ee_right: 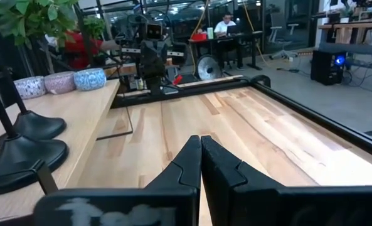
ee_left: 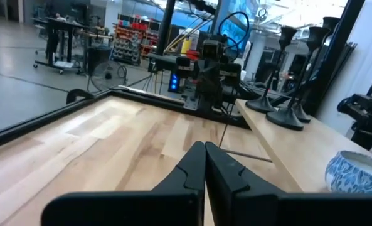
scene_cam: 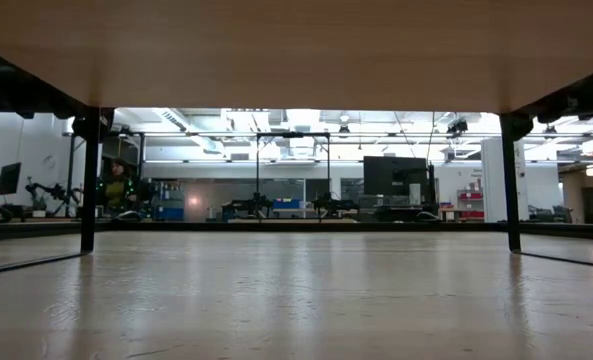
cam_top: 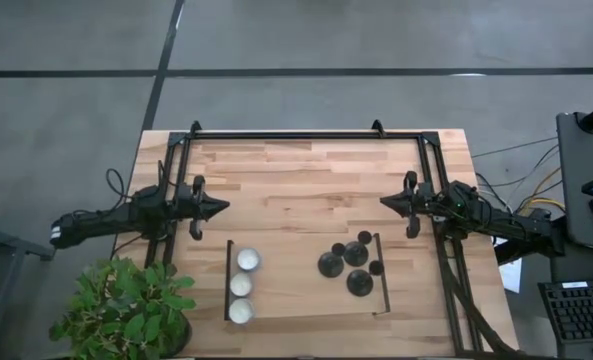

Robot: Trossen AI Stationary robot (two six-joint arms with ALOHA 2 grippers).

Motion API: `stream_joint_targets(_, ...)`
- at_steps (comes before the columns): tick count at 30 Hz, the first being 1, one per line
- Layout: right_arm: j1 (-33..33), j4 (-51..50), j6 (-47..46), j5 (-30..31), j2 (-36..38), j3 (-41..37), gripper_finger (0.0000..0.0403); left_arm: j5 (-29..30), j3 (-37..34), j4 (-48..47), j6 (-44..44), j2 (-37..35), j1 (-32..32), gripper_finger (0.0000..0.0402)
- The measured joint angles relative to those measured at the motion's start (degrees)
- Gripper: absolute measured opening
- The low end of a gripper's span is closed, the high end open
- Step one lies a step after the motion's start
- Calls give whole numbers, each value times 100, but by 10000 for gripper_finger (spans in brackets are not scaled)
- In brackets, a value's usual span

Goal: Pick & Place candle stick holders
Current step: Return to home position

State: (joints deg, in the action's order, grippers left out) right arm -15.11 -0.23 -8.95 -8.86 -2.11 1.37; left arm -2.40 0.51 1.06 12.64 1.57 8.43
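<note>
We log left end effector [cam_top: 216,208] clenched, empty, over bench [cam_top: 306,180] left side | right end effector [cam_top: 386,201] clenched, empty, right side | candle stick holders [cam_top: 356,254] grouped nearer right arm.

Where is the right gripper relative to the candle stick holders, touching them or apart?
Apart. The high view shows a plain gap between the shut right gripper and the candle stick holders.

The left hand [cam_top: 224,208] and right hand [cam_top: 384,201] sit closed, seemingly empty.
</note>
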Motion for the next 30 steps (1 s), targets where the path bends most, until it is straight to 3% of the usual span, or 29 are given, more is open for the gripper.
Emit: stream_joint_targets(30,0,7,-3,-4,2,0,9,-1,-15,-11,-65,4,0,10)
